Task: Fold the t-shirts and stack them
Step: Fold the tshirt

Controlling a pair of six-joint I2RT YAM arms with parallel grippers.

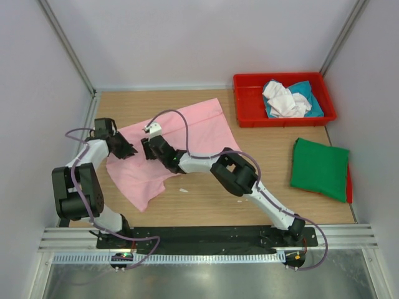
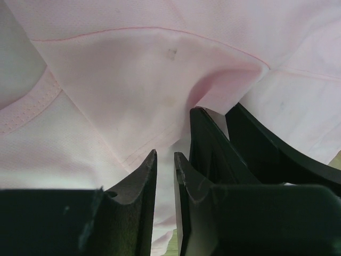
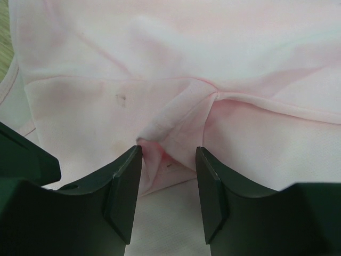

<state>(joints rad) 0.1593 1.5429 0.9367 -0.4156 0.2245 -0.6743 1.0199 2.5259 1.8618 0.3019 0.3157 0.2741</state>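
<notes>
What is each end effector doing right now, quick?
Left end effector: nearly closed at the pink shirt; grip cannot be told.
Right end effector: open, the shirt bunched between its jaws.

pink t-shirt (image 1: 206,121) is lying spread out on the table (image 1: 206,205), with three other shirts sitting to the right.
the light pink cloth is lying mostly flat but rumpled at left centre, one corner trailing toward the near edge; close up it is bunching into a small raised pucker by a stitched seam. the dark green t-shirt (image 1: 319,168) is resting folded square at the far right. the white t-shirt (image 1: 285,99) is lying crumpled on the teal t-shirt (image 1: 313,106), both sitting in the red tray (image 1: 249,118).
</notes>
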